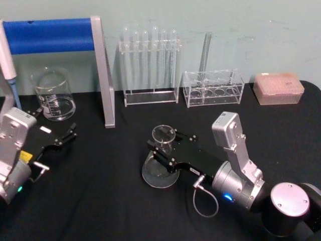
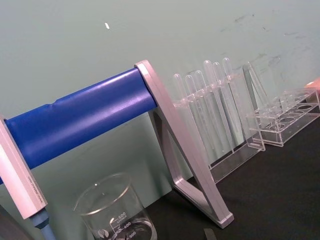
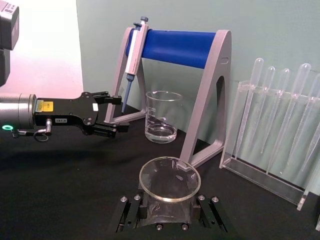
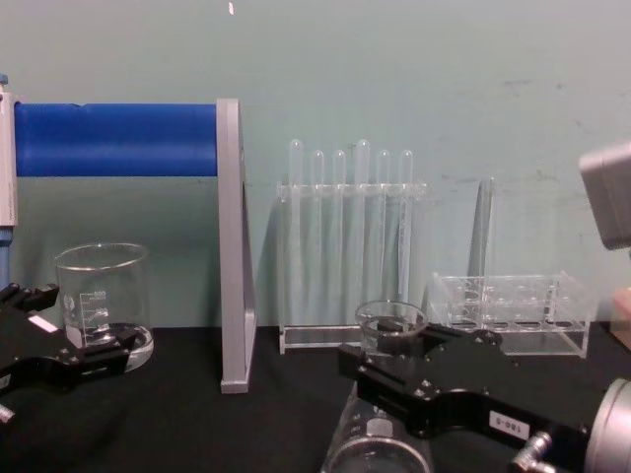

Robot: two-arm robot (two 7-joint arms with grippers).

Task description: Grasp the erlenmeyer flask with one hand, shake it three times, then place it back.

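A black table (image 1: 110,201) runs up to a pale green wall, and the pipette stand (image 1: 103,75), with its blue bar and grey leg, serves as the marker for everything else. To its left, the left gripper (image 1: 67,135) hangs low over the table in front of the glass beaker (image 1: 52,94), its two fingers spread apart with nothing between them. A pipette (image 3: 132,50) hangs on the stand at the beaker's end. To the right of the stand's leg and nearer the robot is the erlenmeyer flask (image 1: 161,158), held nearly upright, its long axis leaning slightly and its flared mouth pointing up. The right gripper (image 1: 168,148) reaches in from the right and its fingers sit on either side of the flask's neck, pressed against the glass just below the rim. In the chest view the black fingers cover most of the neck and the flask's base is cut off by the lower edge; the printed marks on the glass are too faint to read. Farther back, right of the stand against the wall, a clear rack of test tubes (image 1: 149,65) stands beside a lower clear rack (image 1: 213,89), and a pinkish tip box (image 1: 278,89) sits at the far right.
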